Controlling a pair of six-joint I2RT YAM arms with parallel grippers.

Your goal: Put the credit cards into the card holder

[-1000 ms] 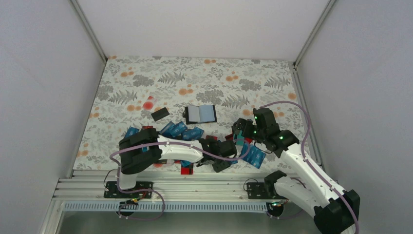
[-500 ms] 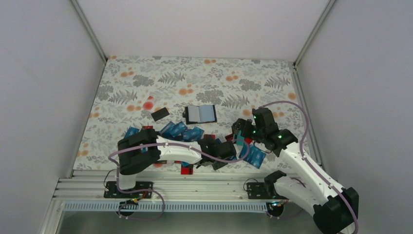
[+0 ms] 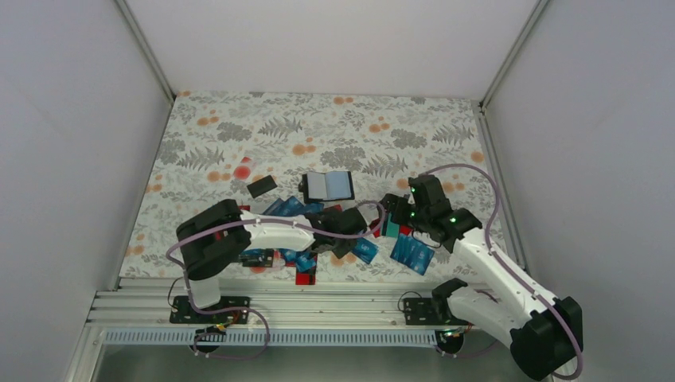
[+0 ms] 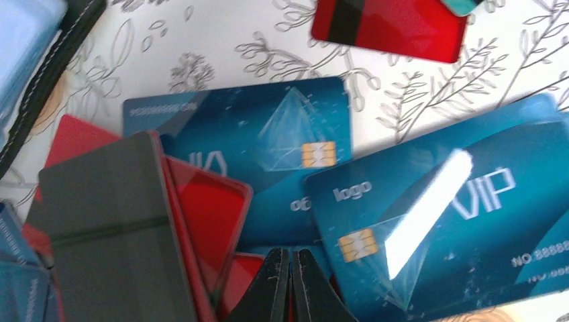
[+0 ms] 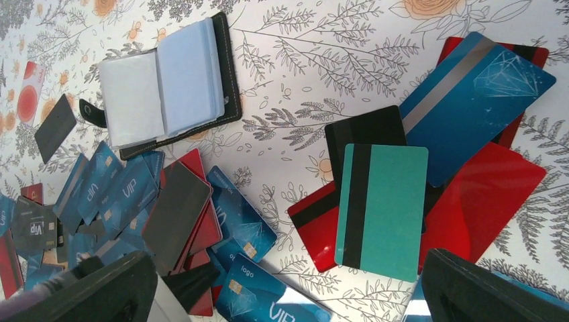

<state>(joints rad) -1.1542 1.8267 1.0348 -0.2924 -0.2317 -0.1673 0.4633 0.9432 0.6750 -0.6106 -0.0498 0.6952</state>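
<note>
Left end effector [image 4: 288, 282] is clenched amid overlapping credit cards [image 4: 282, 144] — dark card [image 4: 111, 235] alongside; right end effector [image 5: 288, 295] hangs released above a teal card [image 5: 381, 208].

**Cards heaped loose, holder lying open**

The card holder [image 5: 168, 87], black outside with pale grey-blue sleeves inside, lies opened flat like a book on the bench [image 3: 239, 127], just behind the heap. The credit cards [image 3: 412, 253] lie flat, scattered and overlapping: mostly blue with chips and "VIP" print, several red, some black. A teal card [image 5: 381, 211] with a dark stripe rests on top of red and black ones. One black card [image 3: 262, 186] lies alone, left of the holder.
</note>
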